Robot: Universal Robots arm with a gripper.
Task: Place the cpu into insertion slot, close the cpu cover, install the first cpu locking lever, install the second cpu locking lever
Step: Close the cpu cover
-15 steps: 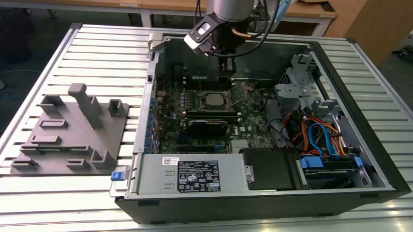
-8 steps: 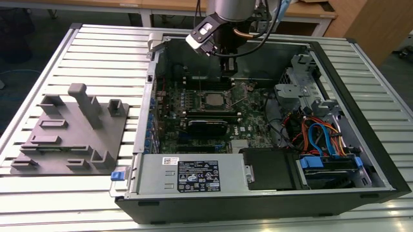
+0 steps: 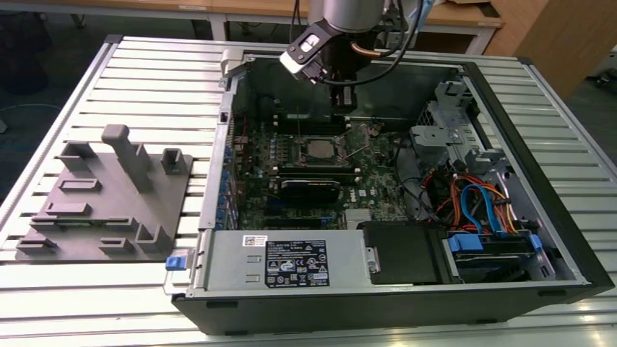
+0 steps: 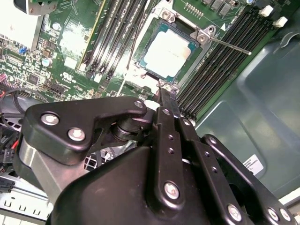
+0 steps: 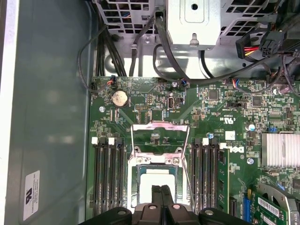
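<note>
The cpu [image 5: 157,180] lies flat in the insertion slot [image 4: 204,36] on the green motherboard, silver top up; it also shows as cpu [image 4: 168,51] and cpu [image 3: 316,148]. The cpu cover [image 5: 160,126] is swung open, a thin silver frame standing back from the slot on the drive-cage side. A thin locking lever [image 4: 232,46] sticks out unlatched from one slot corner. My gripper [image 5: 161,190] hangs just above the slot's edge, fingers shut together with nothing between them; it is also seen as gripper [image 4: 165,91] and gripper [image 3: 339,112].
Long black memory slots [image 5: 108,173] flank the socket on both sides. Cables [image 5: 140,51] and a metal drive cage [image 5: 194,21] sit beyond the cover. The case wall [image 5: 47,117] and a heat sink [image 5: 281,150] bound the board. A grey fixture plate [image 3: 106,195] lies outside the case.
</note>
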